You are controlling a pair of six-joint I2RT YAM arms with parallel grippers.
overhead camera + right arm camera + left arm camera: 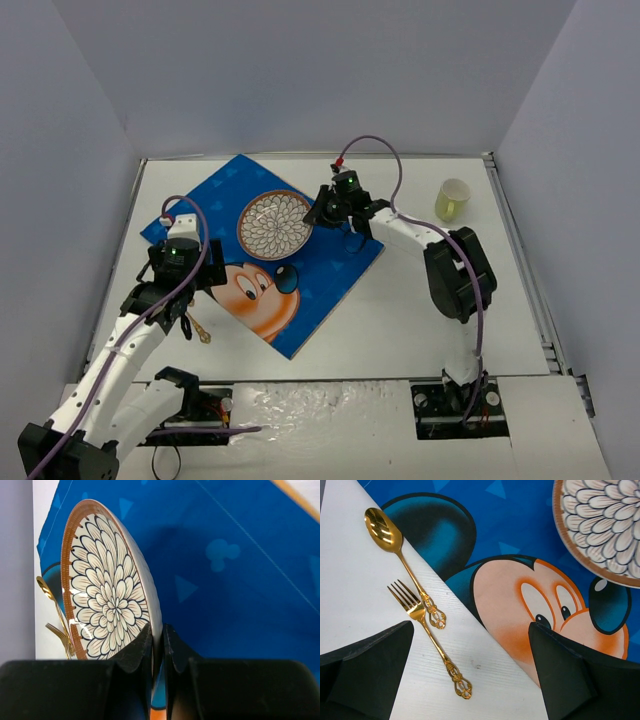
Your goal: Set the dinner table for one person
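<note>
A round plate (274, 225) with a flower pattern and brown rim is held tilted above the blue cartoon-mouse placemat (330, 265) on the white dinner table (400, 320). My right gripper (315, 215) is shut on the plate's right rim; in the right wrist view its jaws (158, 640) pinch the rim of the plate (107, 600). My left gripper (470, 675) hangs open over the table at the placemat's left edge, nothing between its fingers (365, 670). A gold spoon (395, 545) and a gold fork (427, 630) lie side by side on the table just beyond them.
A small yellow-green mug stands at the back right of the table. Grey walls close in the table on three sides. The placemat lies skewed, its near corner pointing toward the arm bases.
</note>
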